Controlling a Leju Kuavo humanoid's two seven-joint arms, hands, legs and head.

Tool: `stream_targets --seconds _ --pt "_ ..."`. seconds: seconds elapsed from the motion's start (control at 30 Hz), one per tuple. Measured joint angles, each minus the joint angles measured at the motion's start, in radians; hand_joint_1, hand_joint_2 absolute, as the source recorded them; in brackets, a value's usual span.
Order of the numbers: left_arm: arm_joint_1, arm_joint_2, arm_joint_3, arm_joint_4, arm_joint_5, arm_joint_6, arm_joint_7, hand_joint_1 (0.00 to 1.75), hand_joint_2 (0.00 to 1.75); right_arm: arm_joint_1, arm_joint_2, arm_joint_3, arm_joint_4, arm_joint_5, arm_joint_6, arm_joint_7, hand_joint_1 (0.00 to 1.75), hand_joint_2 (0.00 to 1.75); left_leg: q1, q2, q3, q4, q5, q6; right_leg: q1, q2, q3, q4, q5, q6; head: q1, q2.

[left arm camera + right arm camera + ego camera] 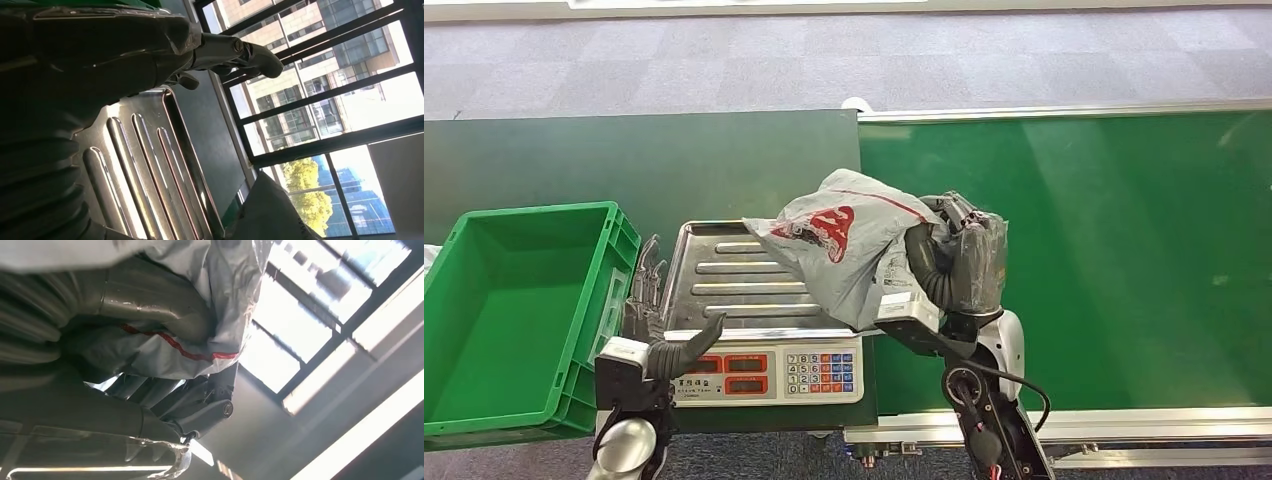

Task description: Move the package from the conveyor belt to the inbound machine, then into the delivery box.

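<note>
- The package [849,255], a limp grey bag, hung over the scale tray's [714,275] right side, pinched in the right hand [959,262].
- Released there, it might slide off.
- The left hand [656,325], fingers spread and holding nothing, waited beside the bin [534,215]; it could snag.

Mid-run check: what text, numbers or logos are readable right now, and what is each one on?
Keypad digits "7 8 9 / 4 5 6 / 1 2 3": on the scale.
Red display windows and small dark print on the scale front: too blurred to read.
Red logo on the grey package held by the right hand: unreadable.
</note>
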Motion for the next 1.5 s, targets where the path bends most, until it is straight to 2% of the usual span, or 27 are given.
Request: stream_targets --seconds 0.13,0.27,0.47,0.6,0.8,1.1,1.27,1.5 --pt "0.003 0.000 0.009 -0.002 -0.004 -0.012 0.004 0.00 1.75 -0.047 -0.012 -0.040 0.158 -0.148 0.139 -0.048 1.75 1.75 0.000 0.000 0.000 0.000 0.000 0.000 0.000 0.000 0.000 0.000 0.000 0.000 0.000 0.000" --pt "0.004 0.000 0.014 0.000 -0.005 -0.034 0.008 0.00 1.75 -0.104 -0.027 -0.119 0.388 -0.294 0.336 -0.092 1.75 1.75 0.000 -0.001 0.000 0.000 0.000 0.000 0.000 0.000 0.000 0.000 0.000 0.000 0.000 0.000" --pt "0.009 0.000 0.015 0.007 -0.005 -0.050 0.012 0.00 1.75 -0.150 -0.050 -0.221 0.673 -0.370 0.454 -0.152 1.75 1.75 0.000 0.000 0.000 0.000 0.000 0.000 0.000 0.000 0.000 0.000 0.000 0.000 0.000 0.000" --pt "0.006 -0.001 0.013 0.021 -0.007 -0.069 0.014 0.00 1.75 -0.158 -0.045 -0.228 0.744 -0.317 0.443 -0.162 1.75 1.75 0.000 0.001 0.000 0.000 0.000 0.000 0.000 0.001 0.000 0.000 0.000 0.000 0.000 0.000" --pt "-0.018 -0.005 -0.008 0.044 -0.021 -0.086 0.020 0.00 1.75 -0.177 0.007 -0.194 0.748 -0.264 0.416 -0.164 1.75 1.75 0.001 0.002 0.001 0.000 0.000 0.000 0.001 0.003 0.000 0.000 0.000 0.000 0.000 0.000" --pt "-0.030 -0.022 -0.012 0.046 -0.024 -0.080 0.039 0.00 1.75 -0.181 0.093 -0.068 0.603 -0.247 0.417 -0.138 1.75 1.75 0.001 0.006 0.001 0.000 0.000 0.000 0.001 0.005 -0.001 0.000 0.001 -0.001 0.000 0.000" --pt "-0.032 -0.033 -0.010 0.039 -0.017 -0.031 0.021 0.00 1.75 -0.189 0.123 0.015 0.546 -0.253 0.407 -0.089 1.74 1.75 0.001 0.005 0.001 0.000 0.000 0.000 0.001 0.005 -0.001 0.000 0.001 -0.001 0.000 0.000" --pt "-0.034 -0.037 0.002 0.027 0.008 0.008 0.017 0.00 1.75 -0.215 0.133 0.049 0.551 -0.275 0.358 -0.028 1.52 1.75 0.000 0.004 0.001 0.000 0.000 0.000 0.000 0.004 -0.001 0.000 0.001 -0.001 0.000 0.000"
